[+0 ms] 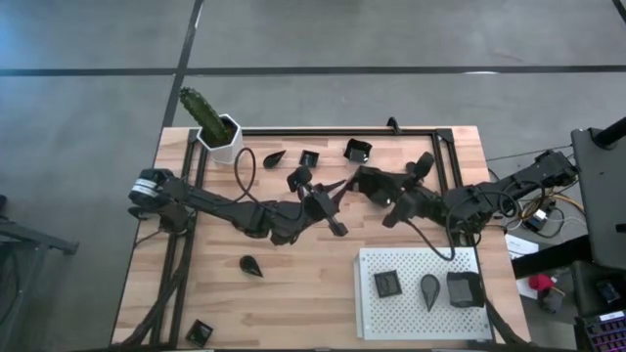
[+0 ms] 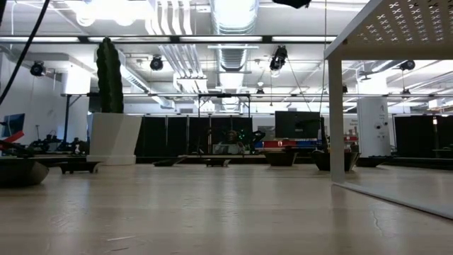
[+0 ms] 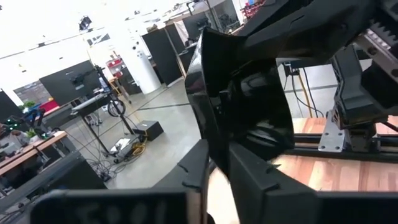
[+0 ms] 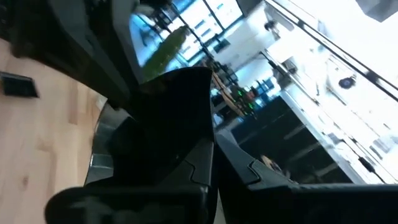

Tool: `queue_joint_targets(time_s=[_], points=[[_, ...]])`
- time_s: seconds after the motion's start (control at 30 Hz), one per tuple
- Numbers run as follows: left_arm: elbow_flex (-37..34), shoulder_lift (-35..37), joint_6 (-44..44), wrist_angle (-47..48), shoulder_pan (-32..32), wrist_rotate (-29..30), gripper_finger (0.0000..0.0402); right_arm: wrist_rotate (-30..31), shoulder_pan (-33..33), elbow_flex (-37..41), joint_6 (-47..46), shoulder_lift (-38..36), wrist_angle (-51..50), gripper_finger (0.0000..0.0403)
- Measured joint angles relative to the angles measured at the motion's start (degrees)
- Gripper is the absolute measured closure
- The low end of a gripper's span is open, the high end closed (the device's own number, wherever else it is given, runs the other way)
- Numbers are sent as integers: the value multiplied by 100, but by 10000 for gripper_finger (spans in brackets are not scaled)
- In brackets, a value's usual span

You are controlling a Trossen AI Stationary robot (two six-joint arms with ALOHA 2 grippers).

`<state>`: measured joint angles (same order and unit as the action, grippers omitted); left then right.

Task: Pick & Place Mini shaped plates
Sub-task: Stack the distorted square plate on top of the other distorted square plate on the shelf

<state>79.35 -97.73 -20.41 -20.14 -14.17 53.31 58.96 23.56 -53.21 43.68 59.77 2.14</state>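
A dark mini shaped plate (image 1: 372, 182) hangs in the air above the middle of the table, between my two grippers. My right gripper (image 1: 389, 196) comes from the right and is shut on it. My left gripper (image 1: 350, 188) comes from the left. Its fingers (image 3: 261, 180) stand slightly open on either side of the plate's near rim (image 3: 214, 149); whether they touch it, I cannot tell. Three more dark plates lie on the white perforated tray (image 1: 391, 313): two square ones (image 1: 387, 284) and a teardrop (image 1: 430, 290). Others lie loose on the wood. My right gripper pinches the plate's rim (image 4: 202, 146) between its two fingers, coming level from the table's right side. The plate (image 4: 168, 118) stands on edge, lifted clear of the table. How far back it reaches between the fingers is hidden by the plate itself.
Loose plates lie at the far side (image 1: 357, 150) (image 1: 309, 157) (image 1: 274, 156), at the near left (image 1: 251, 265) and at the near left corner (image 1: 200, 331). A white pot with a cactus (image 1: 220, 132) stands at the far left. A black frame (image 1: 445, 147) borders the far edge.
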Motion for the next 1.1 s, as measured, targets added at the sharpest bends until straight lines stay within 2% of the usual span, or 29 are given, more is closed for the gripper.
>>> queue_joint_targets(time_s=[0.17,0.3,0.4,0.53,0.6,0.7,0.77,0.87,1.1], points=[[0,52,-23,13,-37,33,306,762,117,-118,86,-4,-50,395],[0,184,-66,134,-144,73,297,878,325,-467,-153,-9,-508,395],[0,258,-65,296,-226,83,296,876,457,-898,-874,-4,-1478,395],[0,347,-67,497,-336,137,296,800,607,-1636,-2629,35,-3521,395],[0,393,-67,649,-387,202,296,367,669,-2010,-3653,35,-4600,395],[1,426,-64,824,-413,224,296,-862,683,-2491,-4955,28,-5747,395],[0,426,-63,831,-414,225,296,-1547,685,-2682,-5501,59,-6258,395],[2,431,-63,833,-409,228,296,-2441,685,-2828,-6023,83,-6765,395],[0,435,-62,879,-409,231,296,-4661,743,-2852,-6934,149,-7050,395]])
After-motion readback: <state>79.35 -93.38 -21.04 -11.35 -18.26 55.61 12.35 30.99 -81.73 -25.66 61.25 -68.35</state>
